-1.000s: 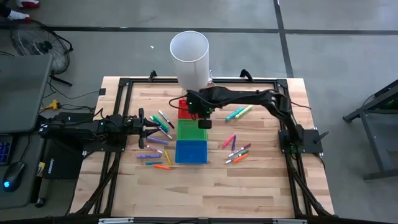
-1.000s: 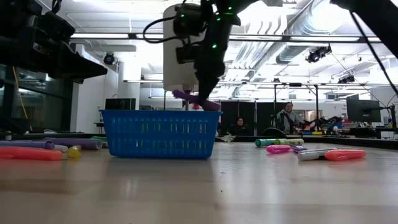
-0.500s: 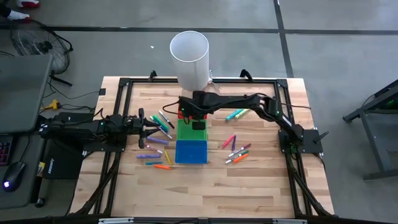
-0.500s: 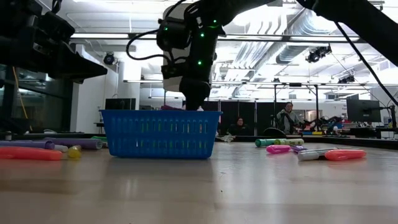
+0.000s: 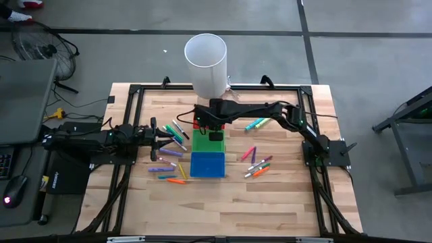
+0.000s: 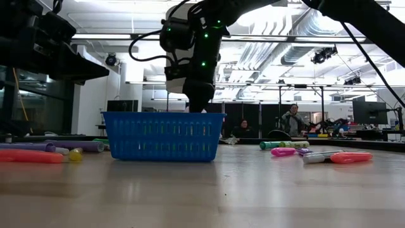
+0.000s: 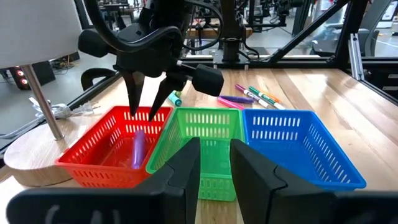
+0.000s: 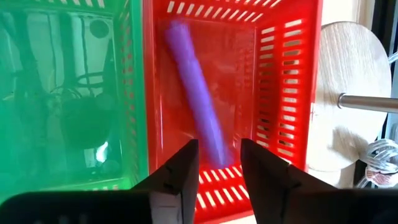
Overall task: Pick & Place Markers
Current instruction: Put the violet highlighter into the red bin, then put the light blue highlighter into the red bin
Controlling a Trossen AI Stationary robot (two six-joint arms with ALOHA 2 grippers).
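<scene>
While the right gripper (image 5: pixel 202 126) hangs over the red bin (image 5: pixel 198 113) in the high view, the left gripper (image 5: pixel 159 140) waits at its own side of the table, with loose markers (image 5: pixel 173 138) lying just ahead of it and another scatter of markers (image 5: pixel 256 165) well apart on the far side of the bins. Green bin (image 5: pixel 206 142) and blue bin (image 5: pixel 207 164) follow in a row below the tool.

Seen from the low view, the right gripper (image 6: pixel 193 101) dips behind the blue bin's rim; its fingertips are hidden there.

From the left wrist view, the right gripper (image 7: pixel 148 104) stands with its fingers spread apart above the red bin (image 7: pixel 93 165), and a purple marker (image 7: pixel 138 148) lies on the bin floor right beneath them, no longer held. The left arm's own fingers (image 7: pixel 186 168) stand a little apart with nothing between them.

Looking down past the right arm's own fingers (image 8: pixel 180 171), the purple marker (image 8: pixel 196 118) lies slanted across the red bin (image 8: pixel 298 93), directly below the open jaws.

As a judgement, the drop looks complete; the step is best finished by lifting straight up with the jaws kept apart, clearing the bin walls before swinging toward the next marker, so the bin is not nudged.
</scene>
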